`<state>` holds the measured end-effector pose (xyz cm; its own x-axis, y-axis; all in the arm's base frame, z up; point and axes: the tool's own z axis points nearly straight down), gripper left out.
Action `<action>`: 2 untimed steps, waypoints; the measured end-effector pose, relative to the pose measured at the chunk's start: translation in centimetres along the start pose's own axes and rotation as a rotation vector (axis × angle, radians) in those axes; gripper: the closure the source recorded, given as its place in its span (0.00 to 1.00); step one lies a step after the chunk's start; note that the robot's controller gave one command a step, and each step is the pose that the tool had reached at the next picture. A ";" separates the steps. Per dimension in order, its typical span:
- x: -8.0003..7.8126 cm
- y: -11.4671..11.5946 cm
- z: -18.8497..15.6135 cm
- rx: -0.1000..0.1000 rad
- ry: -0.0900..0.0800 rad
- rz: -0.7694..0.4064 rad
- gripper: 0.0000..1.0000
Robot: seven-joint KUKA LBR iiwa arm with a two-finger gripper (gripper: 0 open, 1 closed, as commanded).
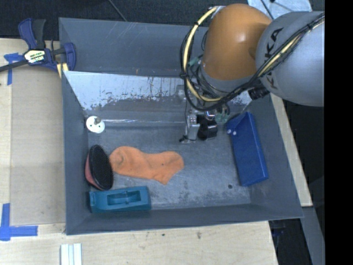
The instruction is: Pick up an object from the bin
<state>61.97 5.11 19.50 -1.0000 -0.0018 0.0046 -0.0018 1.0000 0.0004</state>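
Camera view had the gripper [191,132] hanging low over a bare patch of the grey bin [212,173]. I couldn't tell if it was set wide or narrow, since the arm's orange cover [234,40] loomed right above it.

Closest to it was an orange sock [146,165], lying flat just below and to the view's left, near but not touching. On the gripper's other side sat a long blue box [248,148] along the bin's right wall, also close.

Further out to the left was a small white round thing [95,125], roughly level with the gripper. Past the sock's far end was a black oval brush [99,167], and farthest off, down by the near wall, a teal block [120,199].
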 end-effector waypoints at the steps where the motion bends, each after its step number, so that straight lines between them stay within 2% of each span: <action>1: -0.1 0.0 -0.5 0.000 -0.008 0.001 0.00; 2: 2.3 1.7 4.8 0.000 -0.013 0.009 0.00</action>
<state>59.60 6.85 14.68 -0.9999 0.0069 -0.0083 0.0069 1.0000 0.0007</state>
